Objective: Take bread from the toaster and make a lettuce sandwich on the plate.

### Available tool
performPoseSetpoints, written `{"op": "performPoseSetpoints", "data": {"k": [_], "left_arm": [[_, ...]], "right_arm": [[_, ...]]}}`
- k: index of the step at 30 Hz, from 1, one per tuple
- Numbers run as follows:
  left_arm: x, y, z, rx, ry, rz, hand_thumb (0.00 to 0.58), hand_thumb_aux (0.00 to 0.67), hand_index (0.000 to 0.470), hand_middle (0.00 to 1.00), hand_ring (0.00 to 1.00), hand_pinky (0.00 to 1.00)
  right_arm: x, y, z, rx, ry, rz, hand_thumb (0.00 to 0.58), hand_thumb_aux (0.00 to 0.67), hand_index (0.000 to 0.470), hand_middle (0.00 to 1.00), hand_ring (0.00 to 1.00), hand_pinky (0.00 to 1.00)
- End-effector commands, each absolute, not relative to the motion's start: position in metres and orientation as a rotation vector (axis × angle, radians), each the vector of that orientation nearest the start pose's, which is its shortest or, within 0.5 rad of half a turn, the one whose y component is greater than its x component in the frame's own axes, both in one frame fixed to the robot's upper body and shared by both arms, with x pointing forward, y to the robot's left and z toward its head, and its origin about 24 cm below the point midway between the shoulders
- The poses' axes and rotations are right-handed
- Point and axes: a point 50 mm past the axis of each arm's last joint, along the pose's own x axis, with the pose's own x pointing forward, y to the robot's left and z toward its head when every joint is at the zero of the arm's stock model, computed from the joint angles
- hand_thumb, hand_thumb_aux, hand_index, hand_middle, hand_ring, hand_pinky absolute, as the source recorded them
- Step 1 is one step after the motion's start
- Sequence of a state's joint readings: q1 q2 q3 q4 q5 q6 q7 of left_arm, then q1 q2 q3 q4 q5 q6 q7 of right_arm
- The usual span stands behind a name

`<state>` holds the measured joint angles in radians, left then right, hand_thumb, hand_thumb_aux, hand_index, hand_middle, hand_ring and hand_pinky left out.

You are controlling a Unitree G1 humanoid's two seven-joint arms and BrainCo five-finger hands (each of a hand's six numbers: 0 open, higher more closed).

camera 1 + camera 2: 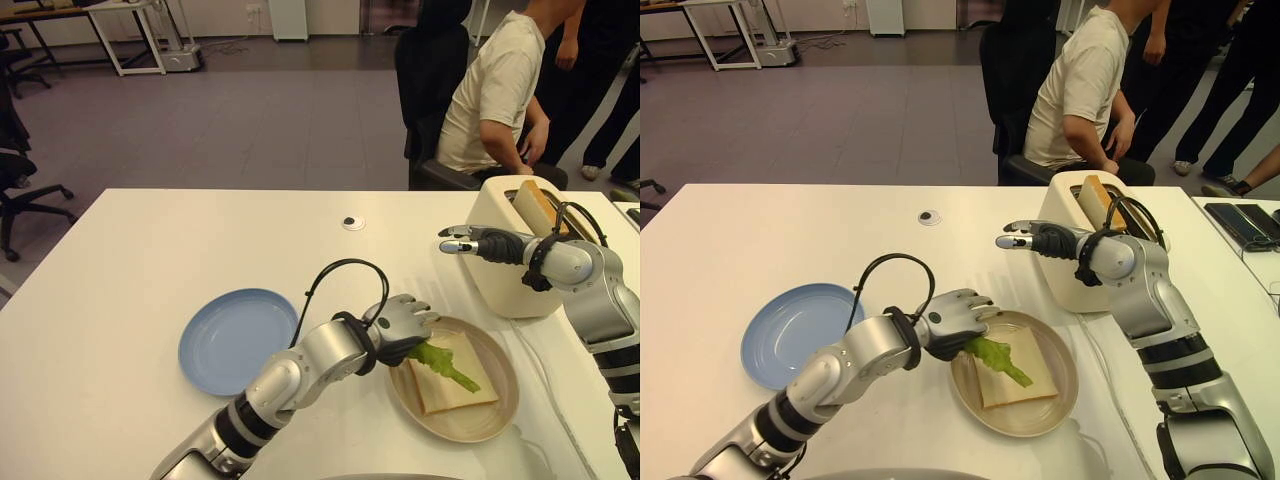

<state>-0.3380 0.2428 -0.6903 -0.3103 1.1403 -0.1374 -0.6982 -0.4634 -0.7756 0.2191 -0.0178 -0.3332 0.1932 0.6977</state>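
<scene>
The white table (150, 260) carries everything. At its right side stands a cream toaster (510, 290), upright, with a slice of toast (537, 205) sticking out of its top slot. Left of centre lies a blue plate (235, 340) with nothing on it. Just to its right, in front of the toaster, is a beige plate (455, 425). The right hand (480, 242) hangs level before the toaster's upper front with its fingers stretched out straight toward the left, holding nothing. The left hand (400, 325) is over the beige plate's left rim, its fingers nearly straight above one end of a lettuce leaf (445, 365). A bread slice (470, 390) lies flat on the beige plate, and the leaf's other end rests across it. A small round cable cap (352, 222) sits in the tabletop farther back.
</scene>
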Motion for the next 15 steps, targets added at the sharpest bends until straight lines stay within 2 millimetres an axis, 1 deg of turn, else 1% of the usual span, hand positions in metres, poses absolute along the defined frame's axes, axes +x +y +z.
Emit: {"op": "performPoseSetpoints", "data": {"k": [1, 5, 6, 8, 11, 13, 14, 15], "left_arm": [[0.219, -0.012, 0.109, 1.625, -0.611, -1.024, 0.580, 0.670, 0.470, 0.00, 0.00, 0.00], [0.221, -0.030, 0.104, 1.596, -0.661, -1.030, 0.580, 0.665, 0.466, 0.00, 0.00, 0.00], [0.221, -0.034, 0.103, 1.589, -0.669, -1.037, 0.552, 0.523, 0.367, 0.00, 0.00, 0.00], [0.222, -0.042, 0.101, 1.561, -0.681, -1.045, 0.555, 0.531, 0.372, 0.00, 0.00, 0.00], [0.224, -0.051, 0.095, 1.542, -0.689, -1.050, 0.519, 0.452, 0.317, 0.00, 0.00, 0.00], [0.225, -0.056, 0.091, 1.535, -0.694, -1.049, 0.521, 0.457, 0.321, 0.00, 0.00, 0.00], [0.227, -0.058, 0.089, 1.576, -0.701, -1.043, 0.520, 0.455, 0.319, 0.00, 0.00, 0.00], [0.229, -0.058, 0.087, 1.591, -0.703, -1.039, 0.511, 0.439, 0.308, 0.00, 0.00, 0.00]], "right_arm": [[0.314, -0.208, 0.158, -1.175, 0.129, 0.587, 0.000, 0.000, 0.000, 0.00, 0.00, 0.00], [0.311, -0.210, 0.156, -1.173, 0.137, 0.582, 0.000, 0.000, 0.000, 0.00, 0.00, 0.00], [0.310, -0.210, 0.155, -1.172, 0.141, 0.582, 0.000, 0.000, 0.000, 0.00, 0.00, 0.00], [0.309, -0.208, 0.153, -1.170, 0.142, 0.588, 0.000, 0.000, 0.000, 0.00, 0.00, 0.00], [0.308, -0.206, 0.152, -1.169, 0.139, 0.593, 0.000, 0.000, 0.000, 0.00, 0.00, 0.00], [0.308, -0.205, 0.152, -1.169, 0.137, 0.594, 0.000, 0.000, 0.000, 0.00, 0.00, 0.00], [0.308, -0.205, 0.153, -1.169, 0.136, 0.594, 0.000, 0.000, 0.000, 0.00, 0.00, 0.00], [0.308, -0.205, 0.153, -1.168, 0.135, 0.595, 0.000, 0.000, 0.000, 0.00, 0.00, 0.00]]}}
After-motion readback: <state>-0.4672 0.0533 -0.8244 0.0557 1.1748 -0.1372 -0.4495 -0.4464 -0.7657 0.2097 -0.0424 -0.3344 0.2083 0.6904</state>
